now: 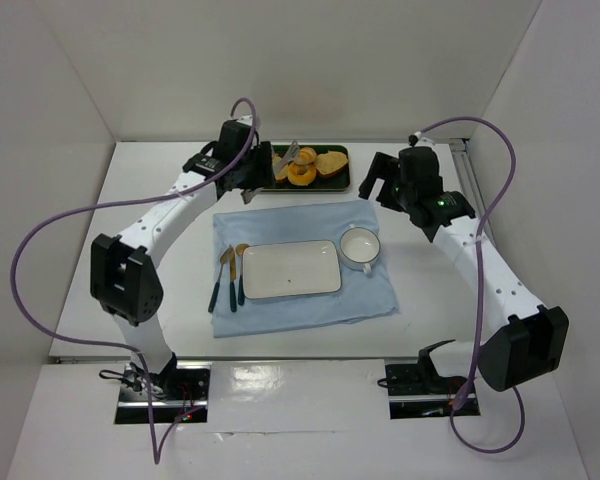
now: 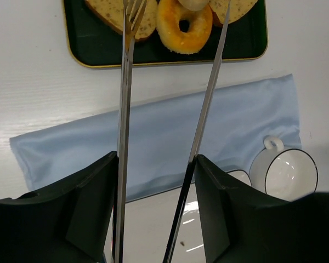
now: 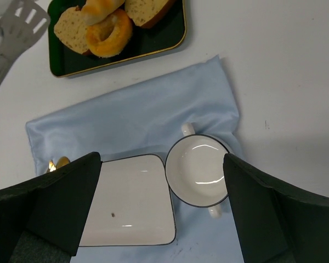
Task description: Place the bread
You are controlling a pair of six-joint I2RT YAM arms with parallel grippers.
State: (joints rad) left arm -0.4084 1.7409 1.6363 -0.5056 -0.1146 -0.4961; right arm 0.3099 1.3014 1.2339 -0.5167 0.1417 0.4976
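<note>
The bread (image 3: 101, 8) is a small glossy ridged roll. It lies in the dark green tray (image 3: 178, 33) at the upper left of the right wrist view, partly on top of the orange ring doughnut (image 3: 108, 35) and between two toast-like slices (image 3: 68, 30). It looks light and soft under a thin crust that a hard squeeze would likely dent, and the sheen suggests it could slip, so a gentle hold across the narrow middle seems best. Because it sits on the doughnut, it may roll if nudged. The left pincer (image 2: 156, 181) is clamped on a pair of metal tongs (image 2: 123, 109). The tong arms run up the left wrist view to the tray and are spread apart, with the roll between their tips at the top edge; whether they touch it I cannot tell. The right pincer (image 3: 162, 159) is wide open and holds nothing, hanging above the cup (image 3: 200, 170) and the white rectangular plate (image 3: 131, 205) on the blue cloth (image 3: 142, 115) spread over the bench (image 3: 285, 66).
</note>
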